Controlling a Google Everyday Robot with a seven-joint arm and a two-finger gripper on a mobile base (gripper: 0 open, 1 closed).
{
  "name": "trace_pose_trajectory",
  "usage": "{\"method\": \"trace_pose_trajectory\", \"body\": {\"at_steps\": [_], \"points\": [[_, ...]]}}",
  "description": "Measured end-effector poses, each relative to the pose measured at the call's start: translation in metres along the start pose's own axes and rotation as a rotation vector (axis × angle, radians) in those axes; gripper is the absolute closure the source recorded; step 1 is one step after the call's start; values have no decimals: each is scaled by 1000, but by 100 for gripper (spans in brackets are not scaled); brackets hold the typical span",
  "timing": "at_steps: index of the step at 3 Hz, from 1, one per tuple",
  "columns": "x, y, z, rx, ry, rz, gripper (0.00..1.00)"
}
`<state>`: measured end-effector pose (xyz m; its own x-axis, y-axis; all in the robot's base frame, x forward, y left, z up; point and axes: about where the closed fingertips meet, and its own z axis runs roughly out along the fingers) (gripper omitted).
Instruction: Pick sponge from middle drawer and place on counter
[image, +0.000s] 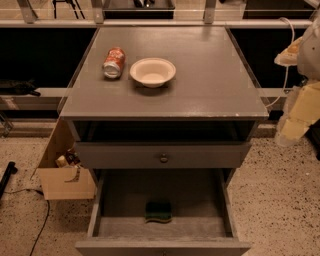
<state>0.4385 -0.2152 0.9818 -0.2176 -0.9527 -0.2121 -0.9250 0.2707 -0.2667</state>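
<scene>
camera view: sponge (158, 211) lies in the middle drawer (200, 200), lower centre, pulled open for reach, while the hand (292, 127) hangs at right edge beside the counter (210, 75), grip state cannot be told.

Lab, speckled floor (280, 200); claw (294, 125) right.

Red can (114, 62) on its side just beside a pale bowl (152, 71); cardboard box (62, 182) on the floor (280, 200); end effector (289, 131) far right.
</scene>
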Motion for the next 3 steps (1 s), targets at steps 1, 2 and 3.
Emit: {"method": "trace_pose_trajectory", "body": {"at_steps": [1, 2, 3], "points": [[-1, 0, 1, 1, -15, 8, 0], [-9, 3, 22, -29, -162, 109, 0], [-30, 26, 60, -104, -313, 204, 0]]}}
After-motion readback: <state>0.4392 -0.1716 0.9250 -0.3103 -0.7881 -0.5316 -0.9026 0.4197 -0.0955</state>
